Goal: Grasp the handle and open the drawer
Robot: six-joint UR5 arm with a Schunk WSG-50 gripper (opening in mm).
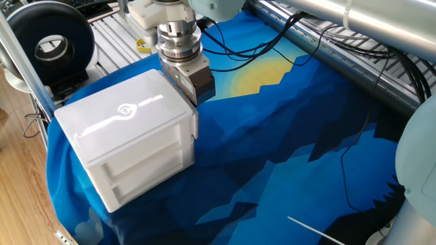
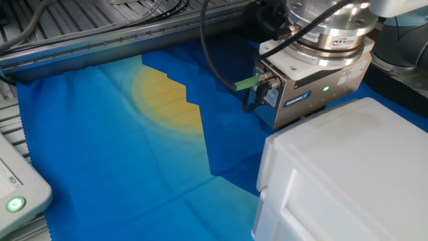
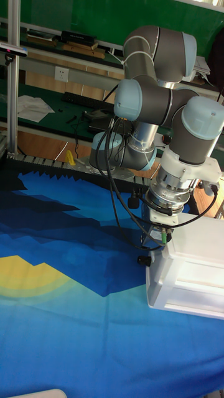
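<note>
Drawer (image 3: pixel 196 278) shut; gripper (image 1: pixel 193 102) beside cabinet (image 1: pixel 122 129)

"ATI" seems printed on the wrist flange (image 2: pixel 332 41); gripper label unreadable

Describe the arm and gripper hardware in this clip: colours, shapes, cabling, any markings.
The arm is built of silver-grey tubes with rounded joints capped in light blue. Its wrist ends in a polished metal flange ring. Below it, the gripper has a boxy grey metal body with a blue label, a lit green indicator and a green plug feeding a black cable. Its fingertips are hidden behind the white cabinet.
</note>
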